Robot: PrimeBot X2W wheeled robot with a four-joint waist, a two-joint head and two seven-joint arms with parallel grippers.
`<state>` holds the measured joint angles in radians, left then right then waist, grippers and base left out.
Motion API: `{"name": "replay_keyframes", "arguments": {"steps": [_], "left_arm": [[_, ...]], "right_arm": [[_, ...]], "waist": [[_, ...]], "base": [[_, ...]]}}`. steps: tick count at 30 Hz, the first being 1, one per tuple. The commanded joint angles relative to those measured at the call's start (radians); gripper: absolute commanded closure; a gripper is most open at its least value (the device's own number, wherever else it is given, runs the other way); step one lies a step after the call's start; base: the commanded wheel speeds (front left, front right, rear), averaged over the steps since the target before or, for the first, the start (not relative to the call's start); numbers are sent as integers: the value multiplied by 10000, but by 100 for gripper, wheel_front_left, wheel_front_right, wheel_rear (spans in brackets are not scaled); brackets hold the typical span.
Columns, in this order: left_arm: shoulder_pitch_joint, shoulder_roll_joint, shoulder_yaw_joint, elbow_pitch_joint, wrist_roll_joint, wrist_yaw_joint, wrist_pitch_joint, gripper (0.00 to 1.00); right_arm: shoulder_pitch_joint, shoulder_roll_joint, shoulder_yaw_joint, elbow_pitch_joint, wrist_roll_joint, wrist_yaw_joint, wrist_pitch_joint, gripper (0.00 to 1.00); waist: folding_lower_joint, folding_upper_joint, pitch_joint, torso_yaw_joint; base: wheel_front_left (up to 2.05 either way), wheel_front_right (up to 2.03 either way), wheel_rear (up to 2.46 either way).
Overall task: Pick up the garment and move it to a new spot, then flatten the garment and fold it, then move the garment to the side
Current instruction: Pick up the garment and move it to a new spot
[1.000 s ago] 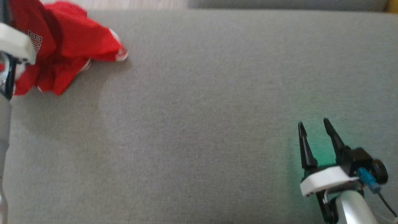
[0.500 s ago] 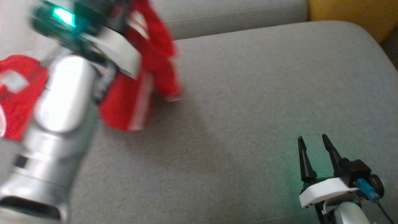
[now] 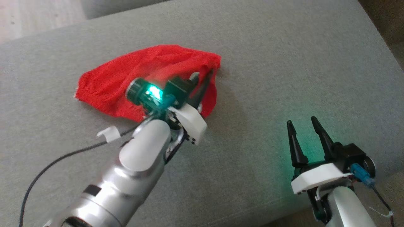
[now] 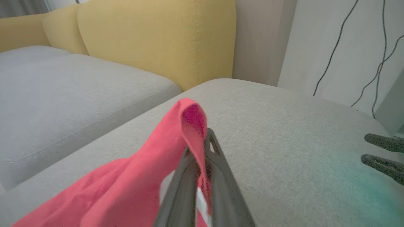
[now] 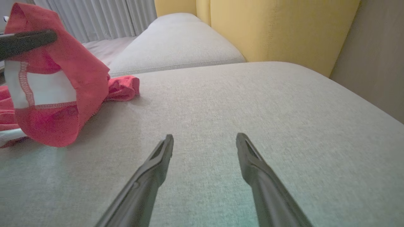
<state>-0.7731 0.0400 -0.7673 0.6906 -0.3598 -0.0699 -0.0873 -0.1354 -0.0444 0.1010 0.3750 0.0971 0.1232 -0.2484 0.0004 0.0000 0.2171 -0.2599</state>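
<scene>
The garment (image 3: 148, 75) is red with white trim and lies bunched on the grey sofa cushion (image 3: 271, 63). One edge of it is lifted. My left gripper (image 3: 206, 77) is shut on that lifted edge, at the cloth's right side. In the left wrist view the red fabric (image 4: 132, 176) drapes over the closed fingertips (image 4: 212, 148). My right gripper (image 3: 303, 126) stands open and holds nothing, low over the cushion and well to the right of the garment. In the right wrist view its fingers (image 5: 157, 157) are spread apart, and the hanging garment (image 5: 72, 72) is at the far left.
A yellow backrest (image 4: 157, 41) rises behind the cushion, with a second grey cushion (image 4: 63, 88) beside it. Dark cables (image 4: 334, 47) hang on the wall. The cushion's right edge (image 3: 389, 53) drops off. My left arm's cable (image 3: 63, 156) trails over the seat.
The head camera has swung, so the whole view shifted. My left gripper, still shut on the garment, has carried it over the cushion, where most of it now rests. The right gripper stays open.
</scene>
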Motion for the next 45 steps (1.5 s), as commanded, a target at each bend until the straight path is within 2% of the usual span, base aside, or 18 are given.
{"name": "replay_keyframes", "arguments": {"steps": [1,2,3,12,18,21,27,38,45], "left_arm": [[-573,108,61,-360,-129,87,-113,69],[-639,107,-185,-325,-280,174,-200,2],[-711,107,-382,-264,-421,262,-285,0],[-1217,104,-1541,-103,-1588,677,-967,0],[-1195,104,-1599,3,-2066,852,-1450,0],[-795,163,-1353,58,-2258,1005,-1621,0],[508,783,-727,-245,-2416,1415,-1733,0],[4546,2164,1604,-3107,-2189,2646,-1742,0],[6628,2338,2697,-4393,-1945,2900,-1743,0]], "right_arm": [[-221,-58,230,-197,83,75,-132,0],[-233,-58,222,-175,89,75,-132,0],[-246,-58,214,-156,98,75,-132,0],[-187,-58,-51,-55,17,75,-133,0],[-36,-58,-296,-87,-189,75,-133,0],[145,-58,-447,-133,-332,75,-133,0],[636,-58,-763,-356,-526,75,-133,0],[1503,-58,-630,-914,-486,75,-133,0],[1837,-58,-347,-940,-362,75,-133,0]], "waist": [[-4,0,276,-259],[-4,0,307,-274],[-4,0,323,-279],[-4,0,-55,299],[-4,0,-745,873],[-4,0,-1252,1168],[-4,0,-2158,1732],[-4,0,-2870,2261],[-4,0,-3071,2316]], "base": [[0,0,0],[0,0,0],[0,0,0],[0,0,0],[0,0,0],[0,0,0],[0,0,0],[0,0,0],[0,0,0]]}}
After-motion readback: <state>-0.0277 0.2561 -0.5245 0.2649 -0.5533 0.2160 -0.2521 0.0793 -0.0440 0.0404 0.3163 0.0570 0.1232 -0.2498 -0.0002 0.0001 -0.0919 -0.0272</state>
